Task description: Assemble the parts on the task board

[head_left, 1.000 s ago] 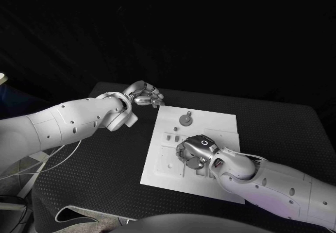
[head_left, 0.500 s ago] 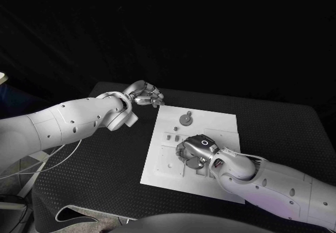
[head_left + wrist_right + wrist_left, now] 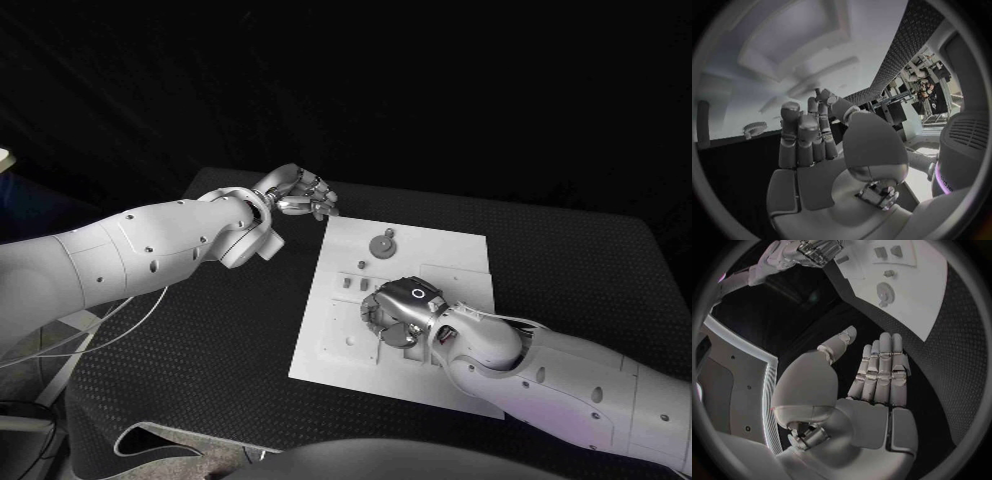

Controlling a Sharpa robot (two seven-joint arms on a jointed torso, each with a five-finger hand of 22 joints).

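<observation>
Board [image 3: 447, 262]: white plate lying flat in the middle of the black table [image 3: 188, 330], long side running away from the robot; its right edge is crossed by the right arm. The left wrist view also shows it [image 3: 907, 285].
Gear [image 3: 384, 245]: small grey toothed disc near the board's far end, apart from both hands. In the left wrist view [image 3: 884, 291] it is plain; the right wrist view shows it as a small ridged disc at the board's edge [image 3: 754, 128].
Other parts: small dark recesses and pieces at mid-board [image 3: 351, 284], too small to tell what each is. What lies under the right hand is hidden.
Right hand [image 3: 400, 318]: over the middle of the board, palm down, fingers bent toward the surface. Something small and round shows at its fingertips in the head view, but I cannot tell whether it is pinched or only lies beneath. In its wrist view [image 3: 811, 145] the fingers are side by side, slightly curled, nothing seen in the palm.
Left hand [image 3: 297, 194]: off the board, above the table just beyond the board's far left corner. Fingers look bunched from the head; its wrist view [image 3: 873, 375] shows them straight and close together, thumb apart, holding nothing.
</observation>
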